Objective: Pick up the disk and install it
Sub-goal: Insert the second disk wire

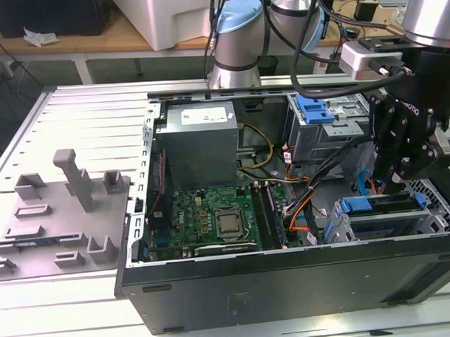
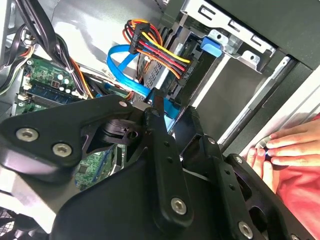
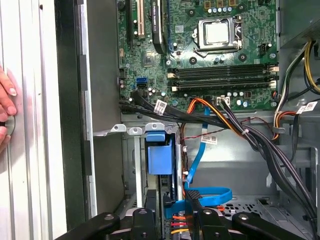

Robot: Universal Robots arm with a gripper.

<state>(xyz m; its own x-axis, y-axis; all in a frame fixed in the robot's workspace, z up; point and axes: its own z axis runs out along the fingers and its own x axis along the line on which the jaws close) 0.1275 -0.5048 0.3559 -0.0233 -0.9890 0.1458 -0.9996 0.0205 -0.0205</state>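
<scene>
The disk [image 1: 374, 205] sits on edge in the metal drive cage at the case's near corner on the exterior view's right, its blue carrier bracket facing up. In the first wrist view the disk [image 3: 156, 160] shows its blue handle between the cage walls; in the second wrist view the same blue tab of the disk [image 2: 212, 45] pokes from the cage. My black gripper [image 1: 397, 183] hangs just above the cage. Its fingers stand apart in both wrist views, gripper [image 3: 172, 221] and gripper [image 2: 176, 114], with cables and the dark end of the disk and cage showing between them.
The open computer case [image 1: 288, 277] holds a motherboard [image 1: 212, 221], a grey power supply [image 1: 202, 143], a second drive cage [image 1: 316, 125] and loose blue, orange and black cables [image 3: 200, 150]. A grey moulded tray [image 1: 57, 219] lies at the exterior view's left. A person's hand [image 2: 285, 150] rests beside the case.
</scene>
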